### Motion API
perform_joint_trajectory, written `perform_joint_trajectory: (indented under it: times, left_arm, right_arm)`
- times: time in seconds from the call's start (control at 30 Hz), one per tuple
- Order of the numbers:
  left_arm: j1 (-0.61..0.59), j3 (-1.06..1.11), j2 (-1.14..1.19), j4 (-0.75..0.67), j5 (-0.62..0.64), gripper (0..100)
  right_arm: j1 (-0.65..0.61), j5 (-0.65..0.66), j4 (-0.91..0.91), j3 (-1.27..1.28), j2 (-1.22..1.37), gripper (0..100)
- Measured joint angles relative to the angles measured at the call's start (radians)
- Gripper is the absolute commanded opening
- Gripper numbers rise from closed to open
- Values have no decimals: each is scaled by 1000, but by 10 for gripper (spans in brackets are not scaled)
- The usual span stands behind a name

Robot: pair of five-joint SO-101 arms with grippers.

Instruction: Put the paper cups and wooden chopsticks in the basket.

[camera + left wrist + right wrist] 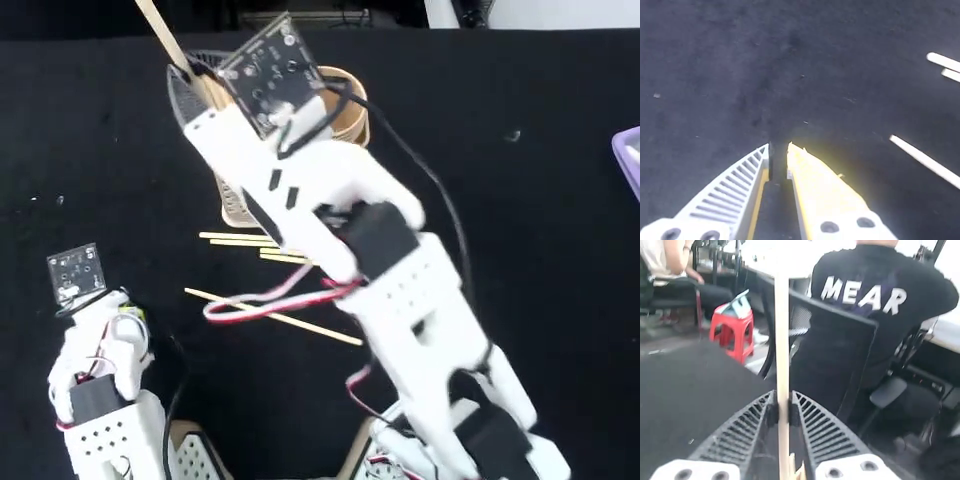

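My right gripper is shut on a wooden chopstick that stands upright between its fingers. In the high view this chopstick sticks up over the pale basket at the table's far side, where the right gripper hangs. A brown paper cup sits just right of that arm. Several loose chopsticks lie mid-table, and one longer chopstick lies slanted nearer the front. My left gripper hovers low over bare cloth near the front left, shut and holding nothing.
The pale ribbed basket, partly hidden by the right arm, lies beside the loose chopsticks. The left arm stays at the front-left corner. A purple container edge shows at the right border. A black cloth covers the table.
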Motion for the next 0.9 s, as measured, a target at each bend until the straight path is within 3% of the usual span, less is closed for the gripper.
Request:
perform_joint_trajectory:
  times: [0.2, 0.7, 0.9]
  left_arm:
    - [-21, 0, 0, -5, -152, 71]
    - [-21, 0, 0, -5, -170, 73]
    - [-21, 0, 0, -5, -170, 73]
  right_arm:
    - [61, -6, -212, 14, 123, 11]
    - [117, -6, -259, 124, 258, 16]
    - [117, -6, -259, 141, 258, 149]
